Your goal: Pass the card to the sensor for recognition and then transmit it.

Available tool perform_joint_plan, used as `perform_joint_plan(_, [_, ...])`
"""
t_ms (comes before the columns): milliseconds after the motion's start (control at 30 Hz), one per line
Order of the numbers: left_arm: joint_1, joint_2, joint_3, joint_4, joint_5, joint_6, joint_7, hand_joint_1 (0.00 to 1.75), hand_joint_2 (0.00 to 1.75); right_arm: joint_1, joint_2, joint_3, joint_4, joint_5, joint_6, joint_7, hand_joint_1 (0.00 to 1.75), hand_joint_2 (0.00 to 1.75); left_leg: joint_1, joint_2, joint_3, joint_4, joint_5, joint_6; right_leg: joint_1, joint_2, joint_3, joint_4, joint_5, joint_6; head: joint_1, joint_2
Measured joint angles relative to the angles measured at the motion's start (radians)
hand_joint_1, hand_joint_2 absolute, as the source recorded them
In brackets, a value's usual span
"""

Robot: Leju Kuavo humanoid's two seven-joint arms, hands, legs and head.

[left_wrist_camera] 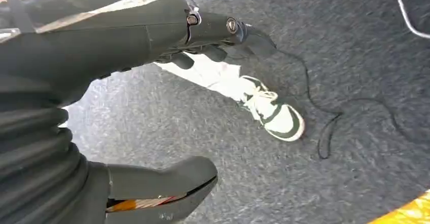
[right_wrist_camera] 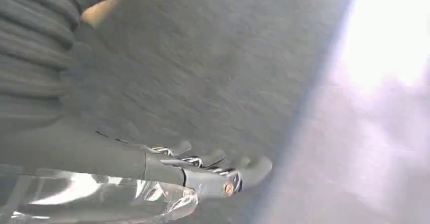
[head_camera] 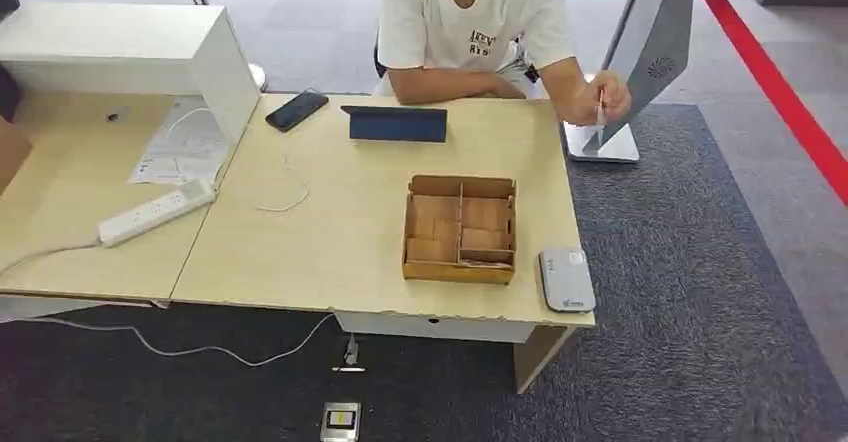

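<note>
- We look down from the head view at a pale wooden table [head_camera: 330,252], and on it, near our right-hand corner, sits a shallow brown cardboard tray with dividers [head_camera: 460,230].
- The cards we need appear to be the tan slips lying flat in that tray's compartments [head_camera: 484,239]; at this distance they blend into the cardboard, so we only judge that.
- Just beside the tray, at the table's near right edge, lies a small flat grey card sensor [head_camera: 567,279], its long axis running away from us.
- Our left hand [left_wrist_camera: 223,36] hangs over grey carpet, fingers loosely apart and holding nothing.
- Our right hand [right_wrist_camera: 213,171] also hangs over carpet, fingers spread and empty.
- So here is what the coming move turns on: the person's raised hand and the sensor both lie ahead and to the right of centre, which puts them nearer our right hand than our left.
- We judge the right arm the natural one to lift, reach forward to the person's hand to take the card, then bring it to the sensor.
- Across the table a person in a white T-shirt [head_camera: 470,22] sits, one hand [head_camera: 600,97] held out with the card in it, likely the one to give it to us.
</note>
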Motion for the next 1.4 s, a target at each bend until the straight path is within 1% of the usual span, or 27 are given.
perform_joint_plan(67, [-0.008,0.0,0.0,0.002,-0.001,0.002,-0.003,0.0,1.75,0.03,-0.005,0.092,-0.132,0.037,-0.067,-0.024,0.0,1.75,0.0,0.003,0.001,0.0,-0.001,0.0,0.0,0.003,0.0,0.0,0.0,0.0,0.0,0.0])
perform_joint_plan(100, [-0.012,0.0,0.0,0.002,-0.001,0.004,-0.006,0.0,1.75,0.043,-0.005,0.151,-0.203,0.088,-0.106,-0.038,0.0,1.75,0.0,0.003,0.001,0.0,-0.001,0.0,0.0,0.003,0.0,0.0,0.0,0.0,0.001,0.0])
perform_joint_plan(133, [-0.014,0.0,0.0,0.002,-0.001,0.007,-0.011,0.0,1.75,0.047,-0.006,0.211,-0.26,0.153,-0.138,-0.05,0.0,1.75,0.0,0.003,0.001,0.0,-0.001,0.0,0.0,0.003,0.0,0.0,0.0,0.0,0.0,0.0])
perform_joint_plan(200, [-0.016,0.0,0.0,0.004,-0.001,0.011,-0.017,0.0,1.75,0.049,-0.009,0.314,-0.356,0.376,-0.205,-0.073,0.0,1.75,0.0,0.003,0.001,0.0,0.0,0.0,0.0,0.003,0.0,0.0,0.0,0.0,0.0,0.0])
perform_joint_plan(233, [-0.017,0.0,0.0,0.005,-0.001,0.012,-0.021,0.0,1.75,0.048,-0.011,0.369,-0.395,0.467,-0.216,-0.072,0.0,1.75,0.0,0.003,0.001,0.0,0.001,0.0,0.0,0.003,0.0,0.0,0.0,0.0,0.001,0.0])
perform_joint_plan(267, [-0.018,-0.001,0.0,0.005,-0.001,0.012,-0.023,0.0,1.75,0.045,-0.011,0.419,-0.429,0.53,-0.225,-0.068,0.0,1.75,0.001,0.002,0.001,0.0,0.001,0.001,0.001,0.002,0.0,0.0,0.0,0.0,0.0,0.0])
perform_joint_plan(367, [-0.018,-0.003,0.0,0.006,-0.001,0.018,-0.025,0.0,1.75,0.027,-0.008,0.554,-0.503,0.67,-0.226,-0.027,0.0,1.75,0.0,0.001,0.0,0.0,0.003,0.001,0.0,0.001,0.0,0.0,0.001,0.001,0.0,0.0])
perform_joint_plan(467, [-0.018,-0.005,0.0,0.008,0.0,0.026,-0.026,0.0,1.75,-0.001,-0.002,0.661,-0.546,0.743,-0.225,0.002,0.0,1.75,0.001,0.001,0.0,0.0,0.003,0.001,0.001,0.001,0.0,0.0,0.001,0.001,0.0,0.0])
perform_joint_plan(633, [-0.022,-0.011,0.002,0.011,0.0,0.039,-0.03,0.0,1.75,-0.075,0.014,0.796,-0.552,0.861,-0.242,0.019,0.0,1.75,0.0,0.001,-0.001,0.0,0.003,0.001,0.001,0.001,-0.001,0.0,0.001,0.001,0.0,0.0])
perform_joint_plan(700, [-0.022,-0.013,0.002,0.013,-0.002,0.042,-0.033,0.0,1.75,-0.111,0.02,0.835,-0.539,0.917,-0.256,0.035,0.0,1.75,0.0,0.001,-0.001,0.0,0.003,0.001,0.001,0.001,-0.002,0.0,0.001,0.0,0.0,0.0])
perform_joint_plan(833, [-0.023,-0.016,0.003,0.015,-0.013,0.047,-0.036,0.0,1.75,-0.195,0.034,0.902,-0.47,1.036,-0.267,0.074,0.0,1.75,0.0,0.001,-0.001,0.0,0.003,0.001,0.001,0.001,-0.002,0.0,0.001,0.0,0.0,0.0])
perform_joint_plan(967, [-0.024,-0.016,0.003,0.018,-0.015,0.047,-0.048,0.0,1.75,-0.287,0.056,0.933,-0.381,1.222,-0.285,0.124,0.0,1.75,0.001,0.001,-0.001,0.0,0.003,0.001,0.001,0.001,-0.003,0.0,0.002,0.0,0.001,0.0])
perform_joint_plan(1100, [-0.023,-0.016,0.005,0.021,-0.014,0.047,-0.056,0.0,1.75,-0.352,0.077,0.942,-0.285,1.339,-0.286,0.188,0.0,1.75,0.001,0.001,-0.002,0.0,0.003,0.001,0.001,0.001,-0.003,0.0,0.002,0.0,0.0,0.0])
perform_joint_plan(1300, [-0.02,-0.016,0.006,0.021,-0.014,0.047,-0.058,0.0,1.75,-0.439,0.096,0.945,-0.151,1.39,-0.279,0.27,0.0,1.75,0.001,0.001,-0.002,0.0,0.003,0.001,0.001,0.001,-0.004,0.0,0.002,0.0,0.0,0.0])
perform_joint_plan(1400, [-0.016,-0.016,0.006,0.021,-0.015,0.047,-0.058,0.0,1.75,-0.465,0.097,0.945,-0.113,1.392,-0.278,0.288,0.0,1.75,0.001,0.001,-0.003,0.0,0.003,0.001,0.001,0.001,-0.004,0.0,0.002,0.0,0.0,0.0])
